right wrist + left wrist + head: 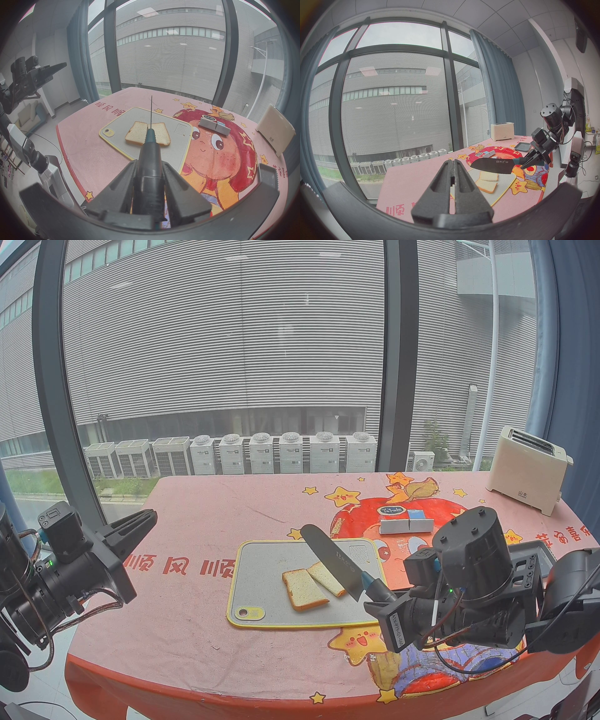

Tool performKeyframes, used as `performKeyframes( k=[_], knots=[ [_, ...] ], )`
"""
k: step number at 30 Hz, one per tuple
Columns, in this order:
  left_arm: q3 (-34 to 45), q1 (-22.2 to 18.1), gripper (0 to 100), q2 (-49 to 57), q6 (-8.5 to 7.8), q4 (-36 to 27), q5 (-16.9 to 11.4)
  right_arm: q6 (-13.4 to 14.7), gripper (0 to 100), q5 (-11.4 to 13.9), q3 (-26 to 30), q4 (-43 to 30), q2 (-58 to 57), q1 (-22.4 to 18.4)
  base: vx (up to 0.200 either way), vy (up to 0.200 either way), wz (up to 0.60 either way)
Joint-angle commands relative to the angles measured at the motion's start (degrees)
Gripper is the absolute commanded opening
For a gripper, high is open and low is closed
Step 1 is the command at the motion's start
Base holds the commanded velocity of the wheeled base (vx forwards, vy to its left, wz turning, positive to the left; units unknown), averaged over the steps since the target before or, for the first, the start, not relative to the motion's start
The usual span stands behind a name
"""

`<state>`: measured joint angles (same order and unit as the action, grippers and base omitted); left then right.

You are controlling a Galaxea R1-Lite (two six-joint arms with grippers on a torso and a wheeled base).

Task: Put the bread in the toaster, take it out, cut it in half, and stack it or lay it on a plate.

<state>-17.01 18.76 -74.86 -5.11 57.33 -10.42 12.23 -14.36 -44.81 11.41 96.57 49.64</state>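
Observation:
Two bread halves lie side by side on the grey cutting board (262, 577): one half (304, 589) nearer the front, the other (326, 577) partly under the blade. My right gripper (381, 596) is shut on the handle of a dark knife (331, 559), held in the air over the board's right side with the blade pointing up and left. In the right wrist view the knife's edge (151, 112) lines up over the seam between the halves (137, 132). My left gripper (134, 527) hovers shut beyond the table's left edge, holding nothing.
A cream toaster (528, 468) stands at the far right corner. A grey knife holder (406, 524) sits behind the board. A dark tray (522, 147) lies on the right, partly behind my right arm. The pink cloth left of the board is bare.

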Motion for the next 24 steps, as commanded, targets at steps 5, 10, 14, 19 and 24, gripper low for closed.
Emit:
performKeyframes(
  k=[5, 10, 14, 19, 24],
  knots=[
    [1.54, -1.89, 0, 3.93, -0.08, -0.12, 0.49, -0.1, 0, 0.21, 0.34, 0.02, -1.65, 0.02, 0.0, 0.0, 0.0],
    [3.38, -6.72, 0, 5.08, -0.17, 0.06, 0.32, -0.1, 0, -0.05, 0.69, 0.02, -2.44, 0.02, 0.0, 0.0, 0.0],
    [5.32, -6.81, 0, 7.01, -0.17, -0.03, 0.32, -0.1, 0, -0.05, 0.87, 0.02, -3.85, 0.11, 0.0, 0.0, 0.0],
    [8.3, -6.81, 0, 9.82, -0.17, -0.03, 0.32, -0.1, 0, -0.05, 0.87, 0.02, -4.9, 0.11, 0.0, 0.0, 0.0],
    [11.03, -6.9, 0, 12.99, -0.25, -0.03, 0.49, -0.1, 0, -0.05, 0.87, 0.02, -5.34, 0.02, 0.0, 0.0, 0.0]
  ],
)
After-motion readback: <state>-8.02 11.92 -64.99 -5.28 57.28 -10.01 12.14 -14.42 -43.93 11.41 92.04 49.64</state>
